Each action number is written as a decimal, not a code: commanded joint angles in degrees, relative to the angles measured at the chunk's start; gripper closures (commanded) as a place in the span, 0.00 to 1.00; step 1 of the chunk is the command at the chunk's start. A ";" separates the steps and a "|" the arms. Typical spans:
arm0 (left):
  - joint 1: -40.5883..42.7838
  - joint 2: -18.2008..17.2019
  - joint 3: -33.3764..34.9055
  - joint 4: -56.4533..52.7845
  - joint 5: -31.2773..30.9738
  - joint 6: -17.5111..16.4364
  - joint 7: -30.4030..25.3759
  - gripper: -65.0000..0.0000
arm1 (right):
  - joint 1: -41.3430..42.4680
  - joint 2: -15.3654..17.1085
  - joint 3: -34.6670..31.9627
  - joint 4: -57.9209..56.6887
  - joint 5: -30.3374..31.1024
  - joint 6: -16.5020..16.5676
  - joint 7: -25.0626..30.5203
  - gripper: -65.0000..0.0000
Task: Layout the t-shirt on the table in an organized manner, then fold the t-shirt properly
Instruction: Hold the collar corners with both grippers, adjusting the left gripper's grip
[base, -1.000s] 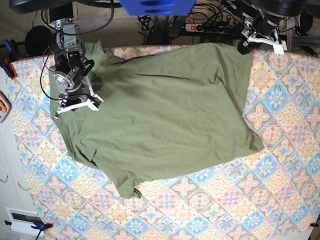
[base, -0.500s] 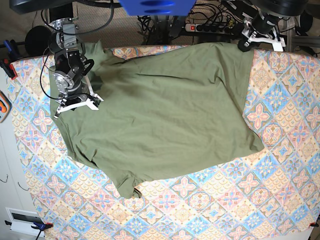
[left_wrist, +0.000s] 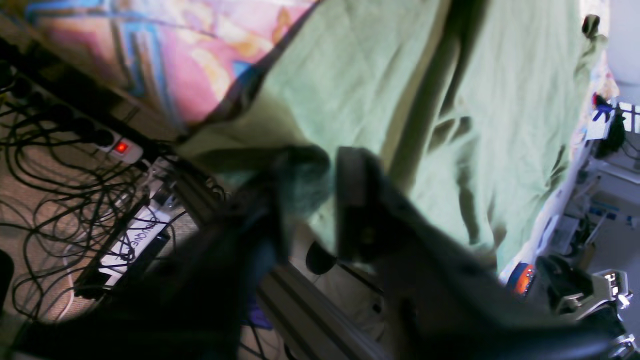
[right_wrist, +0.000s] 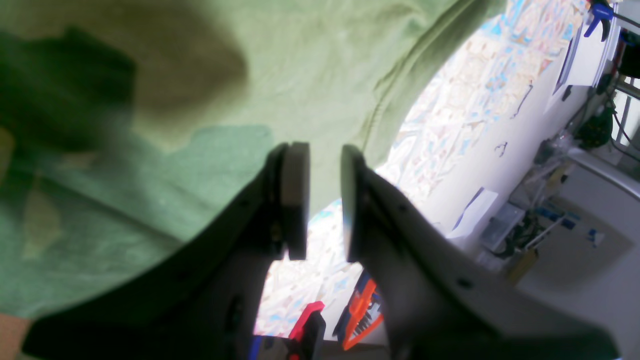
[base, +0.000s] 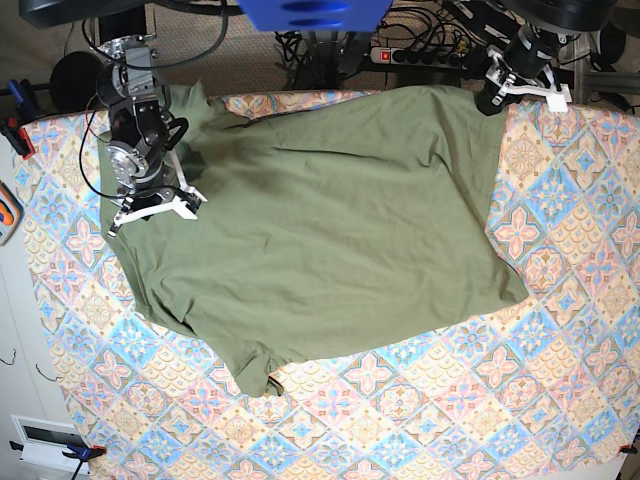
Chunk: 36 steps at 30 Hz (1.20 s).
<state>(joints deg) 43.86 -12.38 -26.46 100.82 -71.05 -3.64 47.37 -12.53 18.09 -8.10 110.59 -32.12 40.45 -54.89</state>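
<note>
Olive t-shirt spread flat across the far half of the patterned table, one sleeve bunched toward the near left edge. Left gripper at the shirt's far corner by the table edge, jaws closing on a fold of green cloth. Right gripper over the opposite side, jaws slightly parted with nothing between them.

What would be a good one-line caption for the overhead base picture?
Two robot arms work the far edge of an olive-green t-shirt spread on a patterned table.
</note>
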 joint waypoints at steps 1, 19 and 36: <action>0.58 -0.59 -0.31 2.00 -1.17 -1.59 -0.21 0.95 | 0.62 0.51 0.49 1.02 -0.45 -0.45 -0.01 0.84; 3.92 -0.76 -0.75 3.58 -0.82 -1.86 4.01 0.98 | -2.28 0.51 8.58 1.02 -0.36 -0.45 0.08 0.84; 0.23 -0.41 -0.58 -1.43 4.89 -1.86 4.27 0.39 | -2.19 0.51 8.14 0.93 -0.36 -0.45 -0.01 0.84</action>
<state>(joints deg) 43.42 -12.25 -26.72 98.43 -65.32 -4.86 51.88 -15.25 17.98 -0.25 110.59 -31.70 40.45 -55.07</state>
